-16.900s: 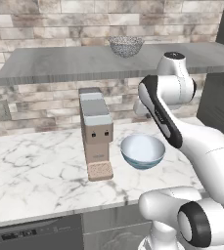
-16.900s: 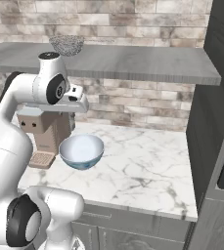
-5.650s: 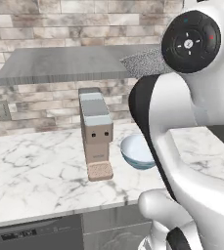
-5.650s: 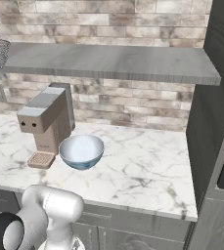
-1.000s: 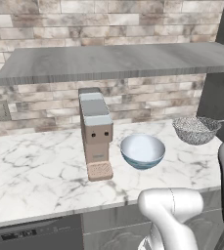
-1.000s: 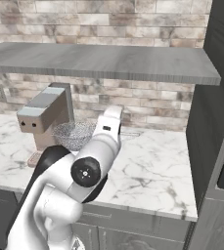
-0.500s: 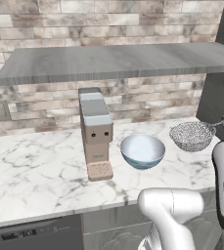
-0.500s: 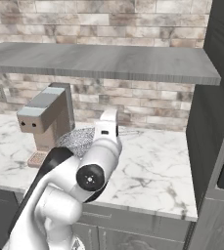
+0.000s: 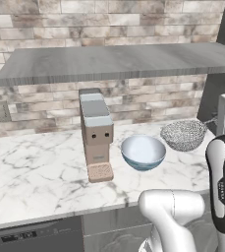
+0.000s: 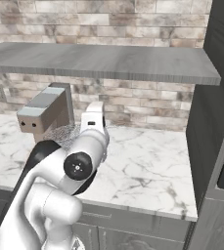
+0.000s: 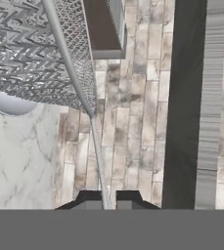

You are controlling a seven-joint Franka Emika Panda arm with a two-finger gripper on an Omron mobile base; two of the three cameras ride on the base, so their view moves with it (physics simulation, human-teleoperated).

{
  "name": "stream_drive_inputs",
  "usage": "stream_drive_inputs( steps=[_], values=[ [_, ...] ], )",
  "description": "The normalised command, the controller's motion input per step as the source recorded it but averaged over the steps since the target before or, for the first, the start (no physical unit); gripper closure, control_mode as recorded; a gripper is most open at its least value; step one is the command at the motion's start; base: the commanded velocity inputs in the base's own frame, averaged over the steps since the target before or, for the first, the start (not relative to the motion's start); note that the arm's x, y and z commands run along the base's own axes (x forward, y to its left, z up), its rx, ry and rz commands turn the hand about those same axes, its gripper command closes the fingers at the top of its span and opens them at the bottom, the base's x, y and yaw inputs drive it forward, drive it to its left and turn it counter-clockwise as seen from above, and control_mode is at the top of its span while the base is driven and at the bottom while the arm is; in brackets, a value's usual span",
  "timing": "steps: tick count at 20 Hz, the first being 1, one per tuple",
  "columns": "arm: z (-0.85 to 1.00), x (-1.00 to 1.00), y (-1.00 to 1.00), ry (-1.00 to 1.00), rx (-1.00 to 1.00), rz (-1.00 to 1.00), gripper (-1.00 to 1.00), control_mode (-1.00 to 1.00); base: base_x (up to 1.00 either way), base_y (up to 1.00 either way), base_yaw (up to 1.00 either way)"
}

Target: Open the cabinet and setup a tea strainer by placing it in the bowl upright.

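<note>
Tea strainer: mesh basket held above the marble counter, just right of the bowl, upright | Handle: slim, partly hidden in left base view | Gripper: closed on the strainer handle, fingertips barely visible | Bowl: beside coffee machine, mostly hidden behind strainer in hand view | Shelf overhead

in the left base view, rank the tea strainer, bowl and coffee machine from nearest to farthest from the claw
The claw is shut on the strainer's slim handle, at the right edge of the left base view.
1. tea strainer: held, just left of the hand, above the counter.
2. bowl: next leftward, on the counter beside the strainer.
3. coffee machine: farthest left, beyond the bowl.
</note>
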Motion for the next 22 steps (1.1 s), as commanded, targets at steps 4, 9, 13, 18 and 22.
stream_drive_inputs(
  steps=[4, 9, 13, 18, 22],
  values=[
    [-0.54, 0.24, 0.26, -0.3, 0.0, 0.0, 1.0, -1.0, 0.0, 0.0, 0.0],
    [-0.58, 0.27, 0.25, -0.32, 0.0, 0.0, 1.0, -1.0, 0.0, 0.0, 0.0],
    [-0.56, 0.27, 0.29, -0.31, 0.0, 0.0, 1.0, -1.0, 0.0, 0.0, 0.0],
    [-0.46, 0.31, 0.35, -0.26, 0.0, 0.0, 1.0, -1.0, 0.0, 0.0, 0.0],
    [-0.41, 0.38, 0.45, -0.26, 0.0, -0.01, 1.0, -1.0, 0.0, 0.0, 0.0]
  ],
)
